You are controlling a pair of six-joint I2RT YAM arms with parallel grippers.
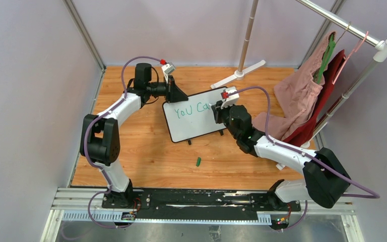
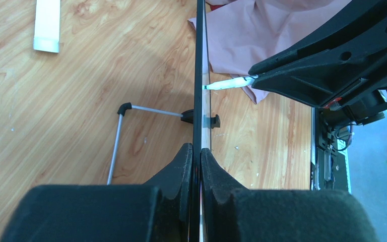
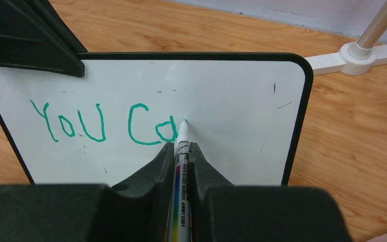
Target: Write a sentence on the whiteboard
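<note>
Near the table's (image 1: 146,151) far edge, left gripper (image 2: 196,149) clamps the whiteboard (image 1: 194,126) steady so right gripper (image 3: 182,145), pinching the marker (image 3: 183,132), can write.

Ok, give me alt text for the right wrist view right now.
The right gripper is shut on a marker whose tip touches the whiteboard, at the end of green writing that reads "YoU Ca". The left gripper clamps the board's upper left edge; a white stand base sits top right.
</note>
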